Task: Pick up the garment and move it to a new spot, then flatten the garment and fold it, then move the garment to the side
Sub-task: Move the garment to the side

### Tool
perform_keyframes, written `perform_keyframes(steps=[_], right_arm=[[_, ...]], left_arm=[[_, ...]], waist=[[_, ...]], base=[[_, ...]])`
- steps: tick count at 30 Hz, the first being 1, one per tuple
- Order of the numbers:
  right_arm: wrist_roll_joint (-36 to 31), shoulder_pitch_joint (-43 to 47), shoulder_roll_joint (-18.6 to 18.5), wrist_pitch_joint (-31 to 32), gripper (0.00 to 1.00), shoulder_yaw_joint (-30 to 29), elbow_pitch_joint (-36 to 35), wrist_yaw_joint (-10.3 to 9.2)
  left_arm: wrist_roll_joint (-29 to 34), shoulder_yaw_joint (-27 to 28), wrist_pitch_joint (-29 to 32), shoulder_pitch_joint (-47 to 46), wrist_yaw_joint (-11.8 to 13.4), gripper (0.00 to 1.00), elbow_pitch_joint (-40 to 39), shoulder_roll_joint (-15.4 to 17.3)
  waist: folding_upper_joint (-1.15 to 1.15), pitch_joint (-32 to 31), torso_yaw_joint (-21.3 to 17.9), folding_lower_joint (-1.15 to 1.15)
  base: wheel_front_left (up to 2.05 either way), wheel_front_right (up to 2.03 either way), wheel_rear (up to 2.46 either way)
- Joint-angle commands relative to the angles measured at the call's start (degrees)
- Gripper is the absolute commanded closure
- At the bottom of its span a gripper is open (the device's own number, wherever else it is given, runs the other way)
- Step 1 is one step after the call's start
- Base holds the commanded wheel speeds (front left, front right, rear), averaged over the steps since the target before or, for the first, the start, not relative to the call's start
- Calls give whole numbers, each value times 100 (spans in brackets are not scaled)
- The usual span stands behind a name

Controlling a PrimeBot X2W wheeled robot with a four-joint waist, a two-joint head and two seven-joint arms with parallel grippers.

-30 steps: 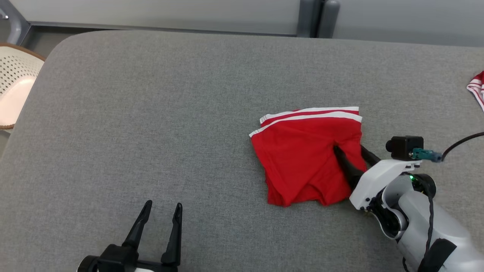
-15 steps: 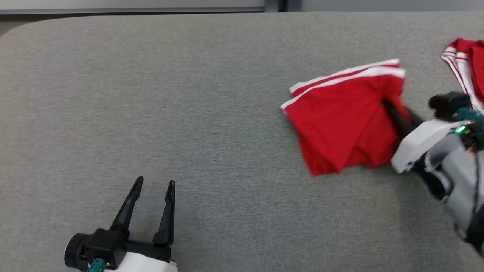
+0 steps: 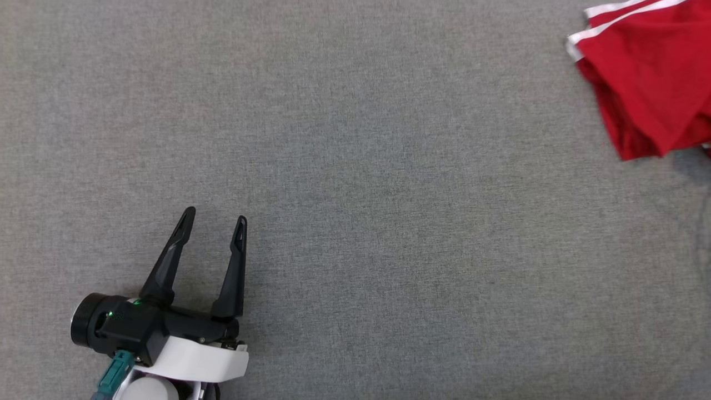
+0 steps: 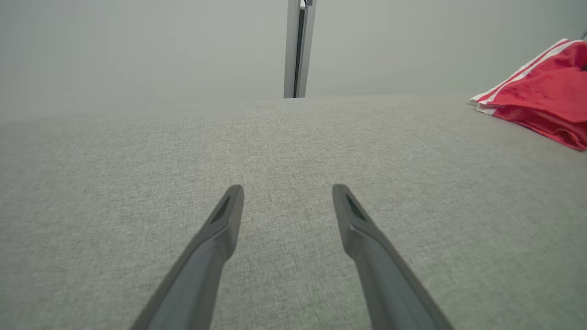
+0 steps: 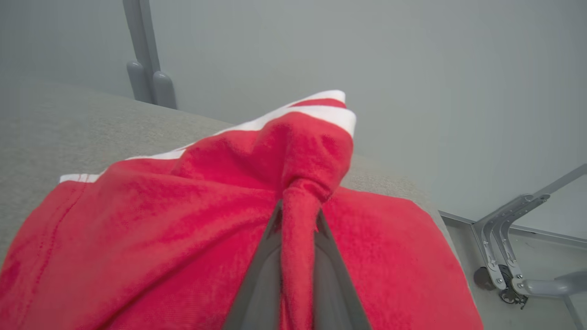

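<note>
item: red garment [image 3: 650, 83], white stripes along one hem, probably shorts, folded into a compact bundle

location: far right part of the grey fabric-covered bench [image 3: 355, 166]. the right wrist view puts it close to the bench's right edge, with floor and a metal frame [image 5: 509, 247] beyond

holder: right gripper [image 5: 298, 220], clenched on a bunched ridge of the cloth. that ridge is raised, and the rest sags toward the bench

idle: left gripper [image 3: 215, 216], jaws spread with nothing between them, low over bare bench toward the left, well apart from the garment

step in hand, as judged: the last one, shifting the folded garment to the side

handling notes:
- the pinch seems to take only some of the layers, so a fast drag may peel the fold open
- lift until the lower layers clear the fabric surface, or slide slowly in one straight line
- stop short of the right edge so that no part hangs over
- lower the bundle flat before letting go
- draw the fingers out low and backward, so the ridge is not tugged upright
- the left arm has no call to approach
</note>
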Motion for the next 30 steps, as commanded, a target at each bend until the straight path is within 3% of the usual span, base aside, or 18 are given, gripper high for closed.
perform_keyframes(steps=[1, 9, 10, 11, 12, 18, 20, 22, 23, 30], right_arm=[[-37, -77, -141, 46, 100, -87, -12, -13], [-361, -140, -677, 369, 100, -533, 126, -14], [-409, -137, -691, 414, 96, -599, 188, -14], [-476, -130, -694, 460, 58, -675, 280, -14], [-601, -129, -691, 437, 0, -715, 341, -14], [-1823, -217, -322, -408, 0, -1281, 1014, -13], [-2305, -112, -23, -603, 0, -1550, 1104, -13], [-2612, 222, 513, -679, 0, -1831, 985, -12], [-2612, 222, 513, -679, 0, -1831, 985, -12], [-3197, 2287, 2299, -703, 0, -2609, -777, -13]], left_arm=[[29, 30, 1, -113, -15, 0, -55, 43], [89, 45, 1, -145, -53, 0, -73, 128], [93, 40, 1, -148, -56, 0, -74, 132], [93, 33, 1, -157, -58, 0, -67, 129], [104, 22, 1, -166, -59, 0, -53, 127], [86, -12, 1, -80, -63, 0, 35, 90], [63, -16, 1, 3, -53, 0, 79, 74], [14, 17, 1, 111, -20, 0, 131, 53], [14, 17, 1, 111, -20, 0, 131, 53], [-263, -96, 1, 583, 285, 0, 450, 14]], waist=[[0, 138, 14, 0], [0, 315, 145, 0], [0, 318, 157, 0], [0, 313, 171, 0], [0, 292, 187, 0], [0, -153, 190, 0], [0, -433, 161, 0], [0, -757, 97, 0], [0, -757, 97, 0], [0, -1831, -66, 0]], base=[[0, 0, 0], [0, 0, 0], [0, 0, 0], [0, 0, 0], [0, 0, 0], [0, 0, 0], [0, 0, 0], [0, 0, 0], [0, 0, 0], [0, 0, 0]])
